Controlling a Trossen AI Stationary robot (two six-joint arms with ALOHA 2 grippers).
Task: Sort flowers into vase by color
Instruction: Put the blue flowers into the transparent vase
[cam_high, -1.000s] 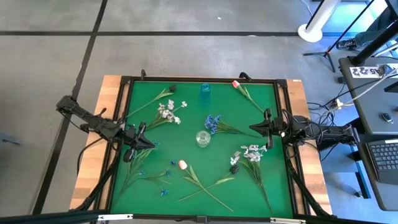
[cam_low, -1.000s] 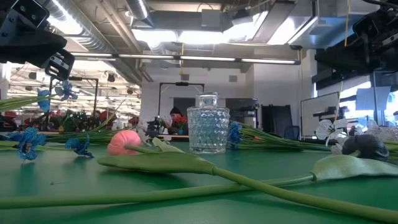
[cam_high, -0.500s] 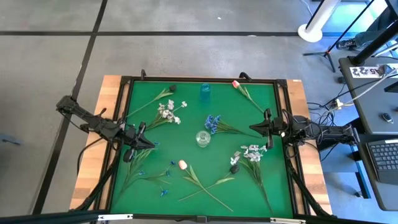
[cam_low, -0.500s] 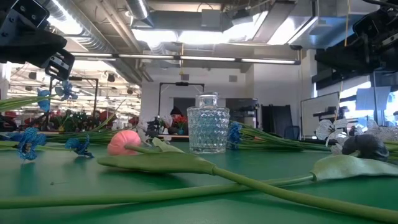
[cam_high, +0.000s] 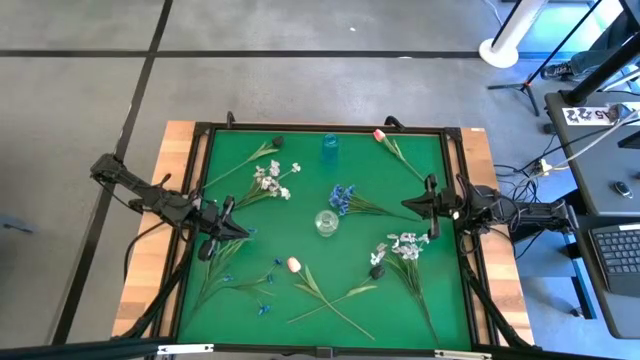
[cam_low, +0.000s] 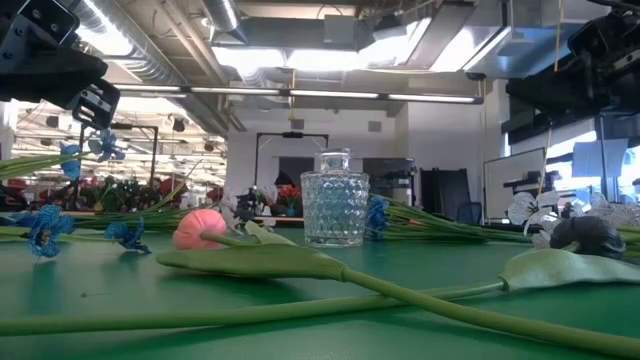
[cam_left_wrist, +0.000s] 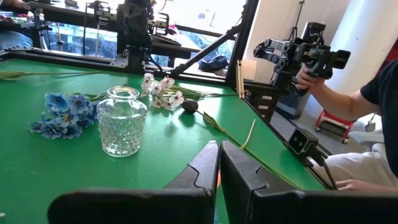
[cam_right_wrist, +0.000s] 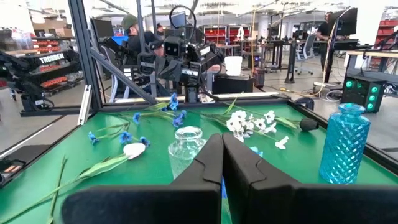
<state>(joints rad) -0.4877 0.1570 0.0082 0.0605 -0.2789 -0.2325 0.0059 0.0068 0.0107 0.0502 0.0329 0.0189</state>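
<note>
Flowers lie scattered on the green mat (cam_high: 300, 320): white sprays (cam_high: 270, 178) (cam_high: 405, 245), blue sprays (cam_high: 343, 198) (cam_high: 262, 290), a pink tulip (cam_high: 379, 135), a peach tulip (cam_high: 293, 265) and dark buds (cam_high: 277, 141) (cam_high: 377, 270). A clear glass vase (cam_high: 326, 223) stands upright mid-table, and a blue vase (cam_high: 330, 146) stands near the far edge. My left gripper (cam_high: 240, 232) hovers at the left side, level and shut on nothing (cam_left_wrist: 219, 163). At the right side, my right gripper (cam_high: 405, 206) is also level, shut and empty (cam_right_wrist: 222, 162).
A black frame (cam_high: 200, 180) borders the mat. The long stems and leaves (cam_low: 300, 265) of the flowers cross the near half of the mat. A person (cam_left_wrist: 373, 124) sits beyond the table's right side. The clear vase (cam_low: 334, 200) stands between the two grippers.
</note>
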